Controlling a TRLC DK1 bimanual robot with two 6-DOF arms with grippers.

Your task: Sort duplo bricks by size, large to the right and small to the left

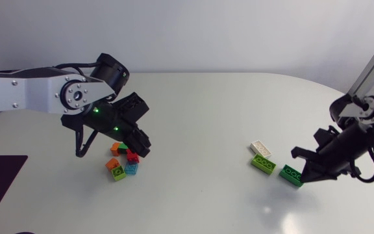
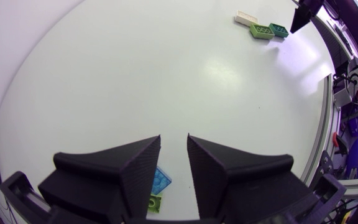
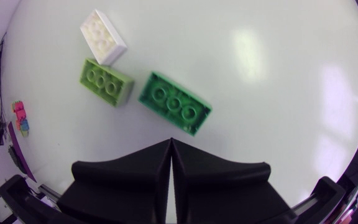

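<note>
Our left gripper (image 2: 174, 140) hangs released over the small bricks (image 1: 123, 162), perhaps six, at the table's (image 1: 200, 117) eight o'clock. Our right gripper (image 3: 171, 142), clenched empty, sits just by the dark green brick (image 3: 174, 102) at four o'clock, near the lime brick (image 3: 106, 81) and the white brick (image 3: 102, 36).

Silver-grey left arm (image 1: 18, 91) with screw-ringed joint, black cables, 2 green lights; matte black, wedge-fingered left gripper (image 2: 174, 142)

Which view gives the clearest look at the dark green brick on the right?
The right wrist view: the dark green brick lies just ahead of the right gripper, whole, with its hollow underside clear. The head view shows it small, at that gripper's tip. The left wrist view shows it tiny and far off.
</note>
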